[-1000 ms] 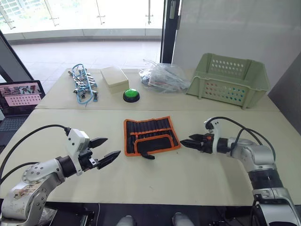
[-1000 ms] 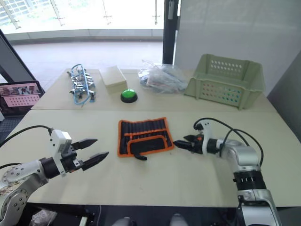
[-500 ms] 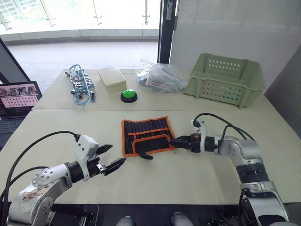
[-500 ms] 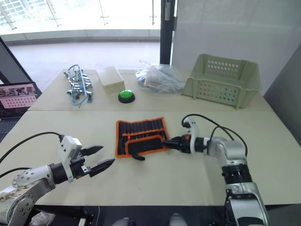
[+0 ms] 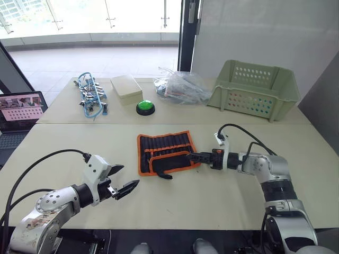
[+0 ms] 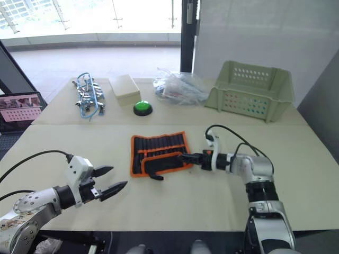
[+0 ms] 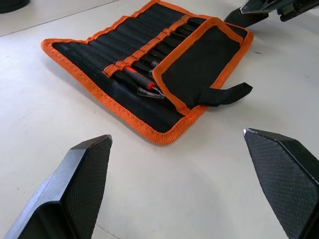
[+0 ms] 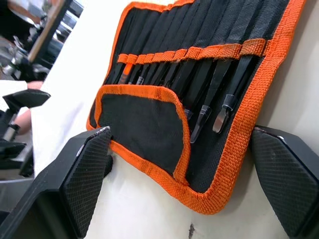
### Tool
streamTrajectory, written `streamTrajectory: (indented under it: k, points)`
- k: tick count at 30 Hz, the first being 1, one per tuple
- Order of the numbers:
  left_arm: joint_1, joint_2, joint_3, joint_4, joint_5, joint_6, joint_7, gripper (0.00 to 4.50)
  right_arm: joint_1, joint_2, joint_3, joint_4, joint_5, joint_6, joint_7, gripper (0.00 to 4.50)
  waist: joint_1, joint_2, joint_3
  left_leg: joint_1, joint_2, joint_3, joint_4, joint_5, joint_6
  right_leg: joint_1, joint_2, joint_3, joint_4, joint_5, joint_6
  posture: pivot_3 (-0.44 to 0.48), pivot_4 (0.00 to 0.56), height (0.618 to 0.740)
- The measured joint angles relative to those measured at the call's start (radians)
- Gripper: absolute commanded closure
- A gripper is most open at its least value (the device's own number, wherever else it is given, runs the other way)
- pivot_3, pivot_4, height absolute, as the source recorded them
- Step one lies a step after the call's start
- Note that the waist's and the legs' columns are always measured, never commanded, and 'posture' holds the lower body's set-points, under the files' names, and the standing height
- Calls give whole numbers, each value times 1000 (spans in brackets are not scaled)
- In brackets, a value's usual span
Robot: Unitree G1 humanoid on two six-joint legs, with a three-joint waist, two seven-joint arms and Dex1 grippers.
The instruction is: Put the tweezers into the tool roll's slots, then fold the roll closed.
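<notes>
The right gripper [image 5: 192, 156] is down at table level with its fingers spread wide and nothing between them; in the right wrist view one finger sits over the tool roll's [image 5: 167, 152] flap side and the other just outside its right edge, so the open jaws bracket that orange-trimmed corner without clearly gripping it; whether the tips touch the fabric I cannot tell. The roll lies straight ahead of this gripper, toward the robot's left, flat and open on the table [image 5: 212, 196], its long axis running across the front of the robot; the tweezers [image 8: 219, 94] already stand in the slots [image 8: 199, 64], points down under the orange band, with the small flap [image 8: 144, 124] and black strap [image 7: 227, 94] on the near side. So the filling looks done and folding is what remains; the right arm is plainly the nearer one and is placed to lift that edge over. The left gripper [image 5: 125, 180] hangs well apart from the roll, jaws wide open and empty, pointed toward it.
</notes>
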Motion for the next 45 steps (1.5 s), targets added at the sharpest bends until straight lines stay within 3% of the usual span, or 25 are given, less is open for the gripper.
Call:
streamTrajectory:
  k: [11, 21, 30, 37, 45]
  points:
    - [-3, 19, -26, 28, 58, -33, -1, 0, -3, 32, -68, 42, 41, 42, -33, 4461, 2, 0, 0, 0, 0, 0, 0, 0, 0, 1, 0, 0, 0, 1, -1, 0, 150, 740]
    - [-3, 17, -44, 31, 61, -42, -17, 0, 1, 35, -103, 39, 78, 59, -76, 4461, 6, -1, 0, 0, 0, 0, 0, 0, 0, 1, 0, 0, 0, 1, -2, 0, 150, 740]
    - [-5, 15, -56, 46, 75, -45, -27, 0, 103, -12, -139, -109, 128, 148, -114, 4461, 22, -1, 0, -1, -1, 0, 0, 0, 0, 1, 0, 0, -1, 1, -2, 0, 150, 740]
    - [-20, 11, -79, 67, 79, -49, -35, 0, 179, -19, -156, -192, 176, 237, -156, 2212, 24, -1, 0, -1, -1, 0, 0, 0, 0, 0, 0, 0, -1, 1, -1, 0, 150, 740]
    - [-38, 9, -85, 71, 80, -52, -38, 0, 101, -19, -170, -60, 181, 208, -180, 2212, 16, -1, 0, -1, 0, 0, 0, 0, 0, 0, 0, 0, -1, 1, -2, 0, 150, 740]
